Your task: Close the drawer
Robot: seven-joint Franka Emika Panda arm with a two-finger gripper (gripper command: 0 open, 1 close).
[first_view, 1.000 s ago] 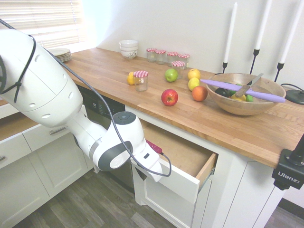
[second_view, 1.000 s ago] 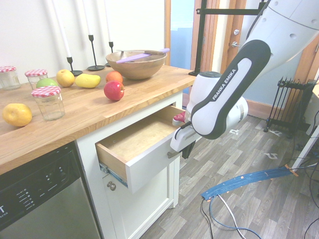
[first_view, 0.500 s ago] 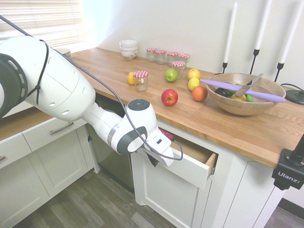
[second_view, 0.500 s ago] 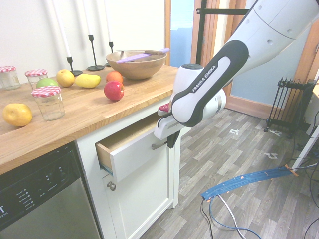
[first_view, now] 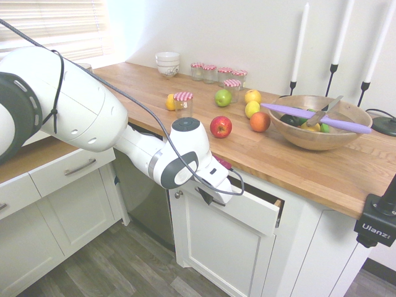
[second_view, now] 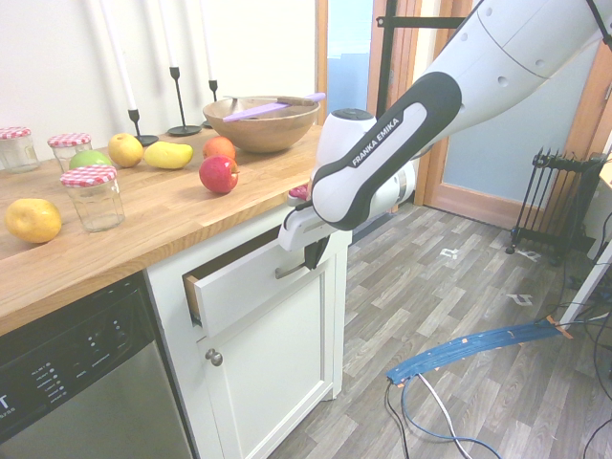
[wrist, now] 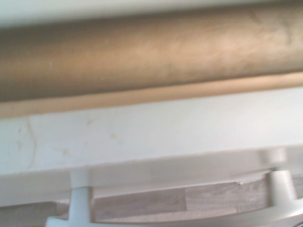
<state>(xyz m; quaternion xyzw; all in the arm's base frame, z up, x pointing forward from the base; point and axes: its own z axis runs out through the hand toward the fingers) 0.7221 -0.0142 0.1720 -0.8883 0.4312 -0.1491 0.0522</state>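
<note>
Because the drawer (first_view: 247, 207) is a rigid wood box on slides, we judge it will glide stiffly but lightly, best pushed flat on its white front beside the silver bar handle (second_view: 293, 271) rather than gripped. Our end effector (second_view: 312, 254) is fully closed, holding nothing, its tip right at that front. Only a narrow gap remains open just behind it; whatever the box holds is hidden. On the counter (first_view: 322, 170) well beyond, a wooden bowl (first_view: 322, 131) holds fruit and utensils.
</note>
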